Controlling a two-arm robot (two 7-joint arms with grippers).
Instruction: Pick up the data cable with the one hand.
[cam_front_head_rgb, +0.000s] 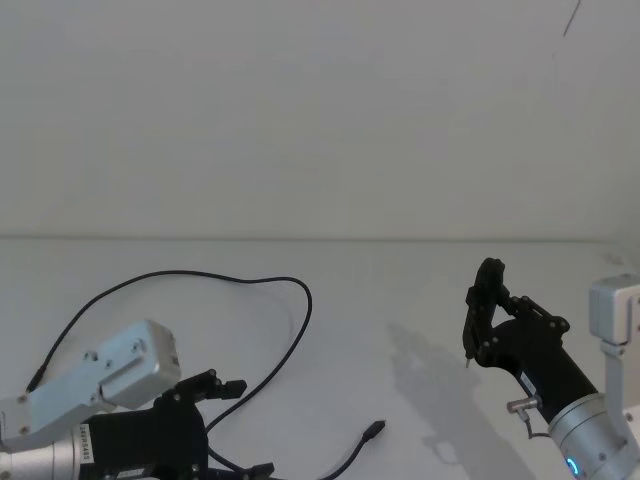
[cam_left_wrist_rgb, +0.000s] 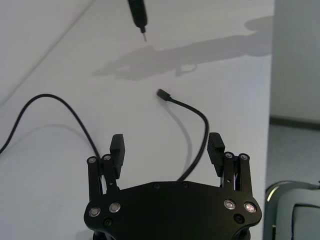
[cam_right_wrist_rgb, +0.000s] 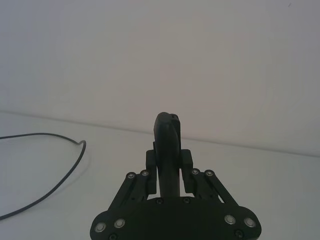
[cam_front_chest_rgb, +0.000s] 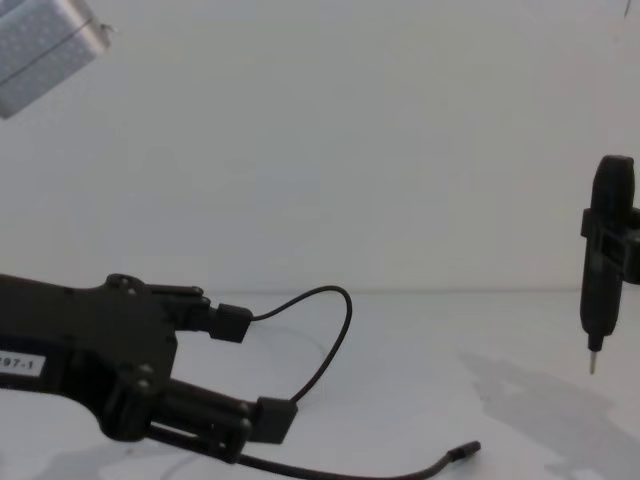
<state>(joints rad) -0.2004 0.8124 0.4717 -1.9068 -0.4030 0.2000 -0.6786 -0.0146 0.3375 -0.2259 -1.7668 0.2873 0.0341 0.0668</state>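
Note:
The data cable (cam_front_head_rgb: 300, 310) is a thin black line looping across the white table, ending in a small dark plug (cam_front_head_rgb: 375, 430). My left gripper (cam_front_head_rgb: 245, 427), the large black one hand, is open low over the table at the near left. In the left wrist view the plug-end stretch of the data cable (cam_left_wrist_rgb: 202, 120) runs in between the open fingers (cam_left_wrist_rgb: 216, 147), while another strand passes just outside the other finger. From the chest view the left gripper (cam_front_chest_rgb: 255, 372) straddles the cable (cam_front_chest_rgb: 340, 330). My right gripper (cam_front_head_rgb: 485, 320) is shut on a slim black tool (cam_right_wrist_rgb: 167, 145), held upright at the right.
The tool's pale tip (cam_front_chest_rgb: 592, 365) hangs a little above the white table (cam_front_head_rgb: 400, 290). The table's far edge meets a plain wall. Its side edge (cam_left_wrist_rgb: 272, 75) drops to the floor, where a grey object (cam_left_wrist_rgb: 295, 210) stands.

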